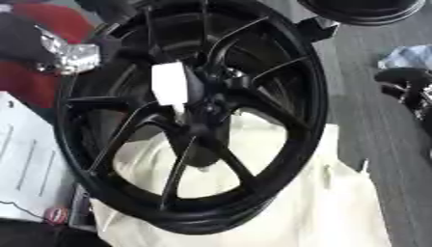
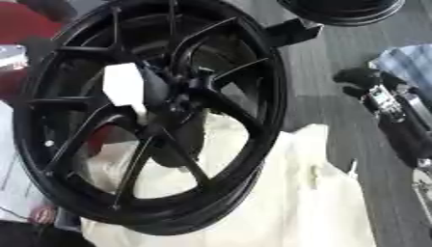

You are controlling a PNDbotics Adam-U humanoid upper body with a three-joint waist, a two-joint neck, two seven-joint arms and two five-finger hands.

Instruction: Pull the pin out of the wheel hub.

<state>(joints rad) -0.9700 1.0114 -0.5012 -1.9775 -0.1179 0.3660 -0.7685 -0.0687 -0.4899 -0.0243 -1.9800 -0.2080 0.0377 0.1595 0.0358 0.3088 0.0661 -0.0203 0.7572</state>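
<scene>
Black alloy everywhere, basically. Going left to right: at the far left edge there's a sheet of paper point(image 1: 25, 164) with a red shape point(image 1: 38, 87) behind it, and up in the top left the robot's dark left hand with its silver metal parts. I'm not calling its fingers either way.

Then the wheel point(image 1: 303, 120), which fills most of the view. It stands tilted on its rim on a cream cloth point(image 1: 329, 202), spokes running into the hub point(image 1: 207, 108) around the middle. Just left of the hub, touching it or right in front of it, sits a white rectangular piece point(image 1: 168, 86). My guess is that's the pin, or a tag on it, but it's hard to say for sure.

Over on the right, well apart from the wheel, the right hand point(image 2: 371, 84) shows best in the right eye view. It's dark and hangs over the grey floor point(image 1: 371, 111), holding nothing that I can see. Whether the fingers are curled or straight, can't tell.

So I'd say the job is barely started: pin looks to be in place, nothing on it. Next move needs a hand brought across to the hub, fingers closed around that white piece, then a straight pull out along its own line so the wheel doesn't tip.
</scene>
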